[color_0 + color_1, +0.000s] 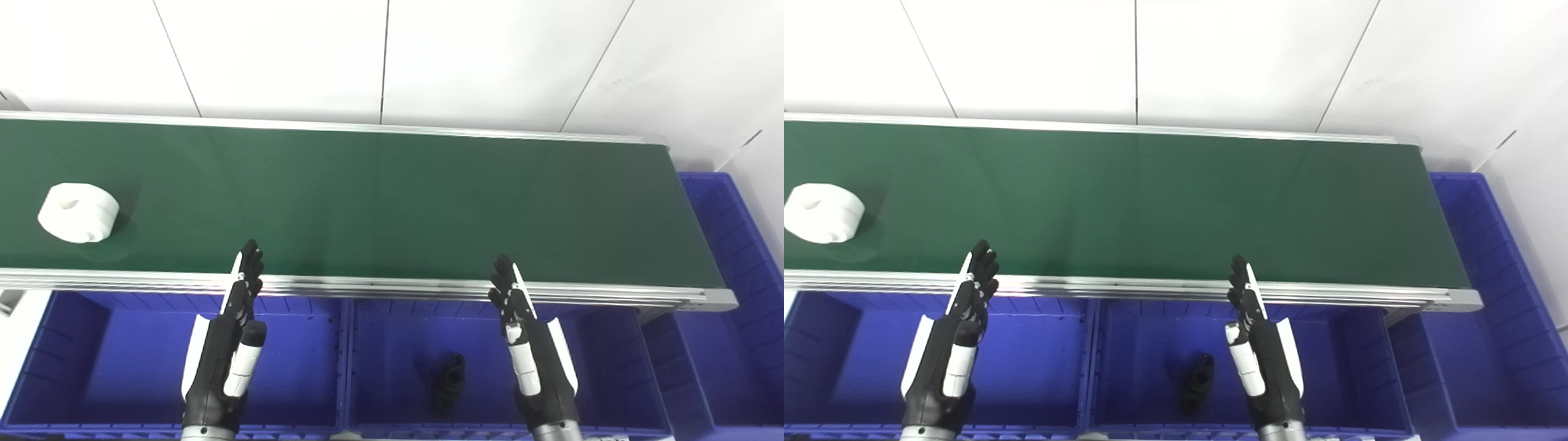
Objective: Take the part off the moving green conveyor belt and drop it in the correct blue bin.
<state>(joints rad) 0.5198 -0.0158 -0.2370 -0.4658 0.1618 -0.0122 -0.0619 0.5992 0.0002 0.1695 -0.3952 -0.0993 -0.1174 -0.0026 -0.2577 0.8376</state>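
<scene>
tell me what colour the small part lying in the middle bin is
Black: the small knobbly part in the middle blue bin, clearest in the left eye view.

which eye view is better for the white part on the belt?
Left eye view: the white part sits whole on the green conveyor belt, clear of the picture's edge. The right eye view shows it too, but right against the left edge.

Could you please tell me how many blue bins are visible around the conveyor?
3: the left bin under the left hand, the middle bin holding a black part, and one past the belt's right end. Others may lie out of frame.
</scene>
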